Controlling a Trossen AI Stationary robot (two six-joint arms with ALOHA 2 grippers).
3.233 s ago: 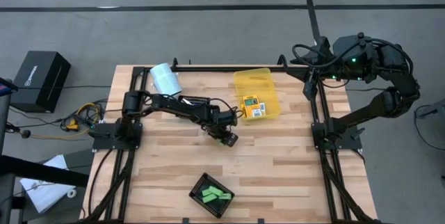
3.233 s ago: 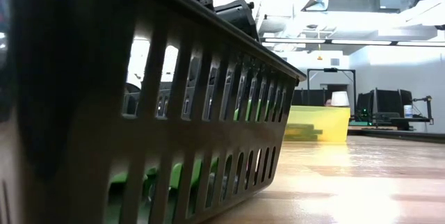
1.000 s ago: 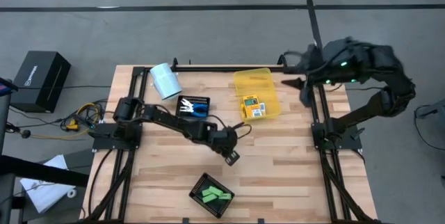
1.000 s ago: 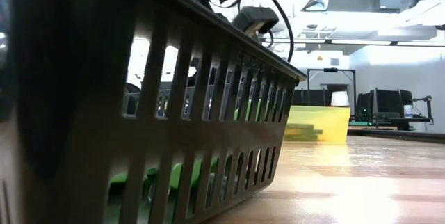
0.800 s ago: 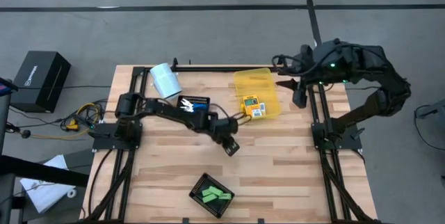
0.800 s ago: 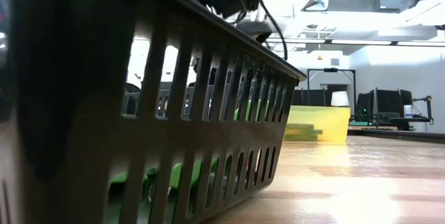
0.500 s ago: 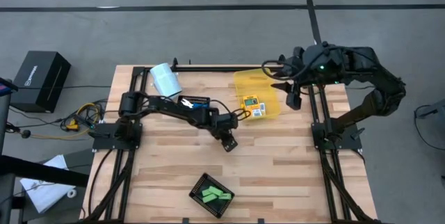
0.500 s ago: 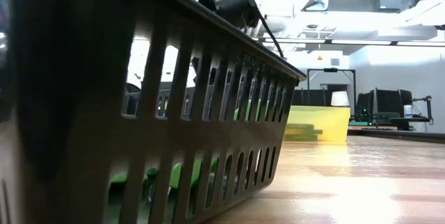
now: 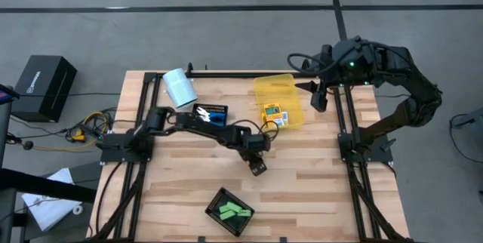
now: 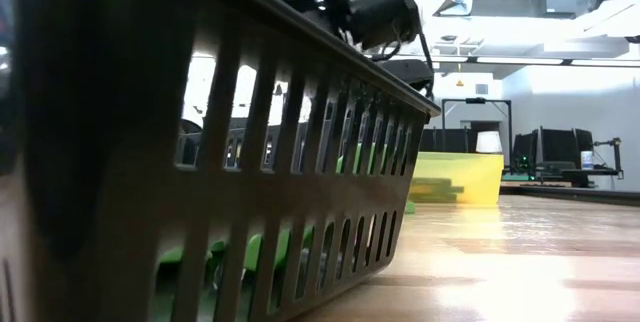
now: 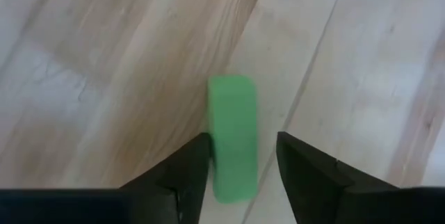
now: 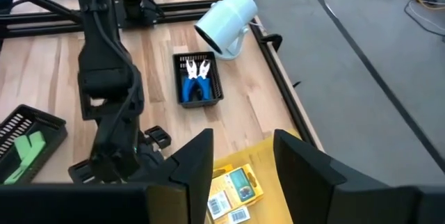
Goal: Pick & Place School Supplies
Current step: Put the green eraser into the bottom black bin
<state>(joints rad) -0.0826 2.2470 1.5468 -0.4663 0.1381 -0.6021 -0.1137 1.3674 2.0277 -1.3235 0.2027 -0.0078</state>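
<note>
My left end effector (image 11: 236,156) is open, fingers either side of a green piece (image 11: 233,137) lying on the counter (image 11: 104,57). I'd center it, drop lower, then squeeze. Right end effector (image 12: 233,156) hangs open over the yellow bin (image 9: 275,92).

So the bin (image 9: 266,90) with the packs (image 9: 274,115) in it sits far right on the surface (image 9: 317,175). Left of it is the small tray (image 9: 219,110) holding the scissor tools (image 9: 204,117), and the cylinder (image 9: 179,87) is further left. The other tray (image 9: 215,200) with oblong pieces (image 9: 234,212) sits at the near edge.
</note>
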